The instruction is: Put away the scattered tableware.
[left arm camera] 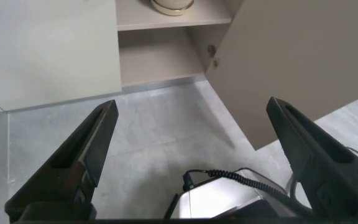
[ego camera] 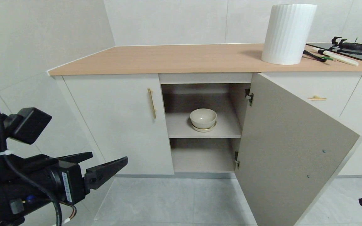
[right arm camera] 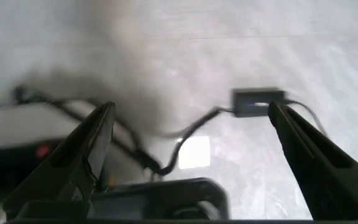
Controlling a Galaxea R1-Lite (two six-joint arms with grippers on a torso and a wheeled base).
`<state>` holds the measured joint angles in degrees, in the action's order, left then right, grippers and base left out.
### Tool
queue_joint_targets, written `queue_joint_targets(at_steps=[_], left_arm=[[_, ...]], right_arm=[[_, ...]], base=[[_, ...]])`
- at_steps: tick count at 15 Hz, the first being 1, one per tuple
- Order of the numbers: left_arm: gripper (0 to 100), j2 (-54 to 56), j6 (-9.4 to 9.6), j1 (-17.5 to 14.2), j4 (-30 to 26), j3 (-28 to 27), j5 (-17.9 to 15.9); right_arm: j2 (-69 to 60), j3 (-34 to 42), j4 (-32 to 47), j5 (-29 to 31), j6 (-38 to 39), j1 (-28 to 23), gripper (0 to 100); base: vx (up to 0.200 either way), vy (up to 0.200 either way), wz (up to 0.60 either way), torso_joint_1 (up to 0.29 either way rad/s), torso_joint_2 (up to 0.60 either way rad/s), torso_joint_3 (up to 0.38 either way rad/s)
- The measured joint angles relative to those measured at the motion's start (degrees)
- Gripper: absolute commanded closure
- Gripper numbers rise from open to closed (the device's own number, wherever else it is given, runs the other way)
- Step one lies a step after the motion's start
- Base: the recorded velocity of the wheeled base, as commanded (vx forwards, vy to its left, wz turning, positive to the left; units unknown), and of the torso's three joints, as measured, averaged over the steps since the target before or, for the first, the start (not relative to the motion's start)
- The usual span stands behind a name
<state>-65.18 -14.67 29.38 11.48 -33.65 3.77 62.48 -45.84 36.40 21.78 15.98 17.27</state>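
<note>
A cream bowl [ego camera: 203,117] sits on a gold-rimmed saucer [ego camera: 203,127] on the middle shelf [ego camera: 181,127] of the open cabinet; its rim also shows at bowl [left arm camera: 171,5]. My left gripper [ego camera: 108,161] hangs low at the left, well away from the cabinet, open and empty, with its fingers [left arm camera: 73,162] spread wide over the floor. My right gripper [right arm camera: 191,124] is open too, empty, pointing down at the floor.
The cabinet door [ego camera: 291,147] swings out wide to the right. On the wooden counter [ego camera: 168,58] stand a tall white ribbed container [ego camera: 287,33] and utensils [ego camera: 335,57] beside a gas hob [ego camera: 357,47]. The left door [ego camera: 118,122] is closed. Grey tiled floor [ego camera: 174,201] lies below.
</note>
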Motion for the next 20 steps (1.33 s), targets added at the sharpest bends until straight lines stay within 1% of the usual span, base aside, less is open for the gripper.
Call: queue_joint_targets(at_steps=[2,4,5,6,8,10,14,18,20], left_arm=[[0,0.0,0.00,0.0,0.0,0.0,0.0],[0,0.0,0.00,0.0,0.0,0.0,0.0],[0,0.0,0.02,0.0,0.0,0.0,0.0],[0,-0.1,0.00,0.0,0.0,0.0,0.0],[0,-0.1,0.00,0.0,0.0,0.1,0.0],[0,-0.1,0.02,0.0,0.0,0.2,0.0],[0,-0.1,0.00,0.0,0.0,0.2,0.0],[0,-0.1,0.00,0.0,0.0,0.2,0.0],[0,-0.1,0.00,0.0,0.0,0.2,0.0]], right_arm=[[0.9,0.0,-3.8,1.2,0.2,-2.5,0],[2.9,1.0,-12.3,1.4,0.4,-6.1,0],[4.1,1.8,-18.5,1.4,0.4,-8.0,0],[5.5,2.9,-22.5,1.5,0.5,-9.8,0],[8.2,4.5,-27.4,1.4,0.7,-12.2,0],[10.1,5.1,-28.7,1.2,2.7,-13.1,0],[12.3,5.3,-30.4,1.0,4.9,-13.1,0],[13.4,5.6,-30.3,1.0,7.7,-9.8,0],[13.5,5.7,-30.3,0.6,9.7,-7.1,0]], base=[[0.000,0.000,0.00,0.000,0.00,0.000],[0.000,0.000,0.00,0.000,0.00,0.000],[0.000,0.000,0.00,0.000,0.00,0.000],[0.000,0.000,0.00,0.000,0.00,0.000],[0.000,0.000,0.00,0.000,0.00,0.000],[0.000,0.000,0.00,0.000,0.00,0.000],[0.000,0.000,0.00,0.000,0.00,0.000],[0.000,0.000,0.00,0.000,0.00,0.000],[0.000,0.000,0.00,0.000,0.00,0.000]])
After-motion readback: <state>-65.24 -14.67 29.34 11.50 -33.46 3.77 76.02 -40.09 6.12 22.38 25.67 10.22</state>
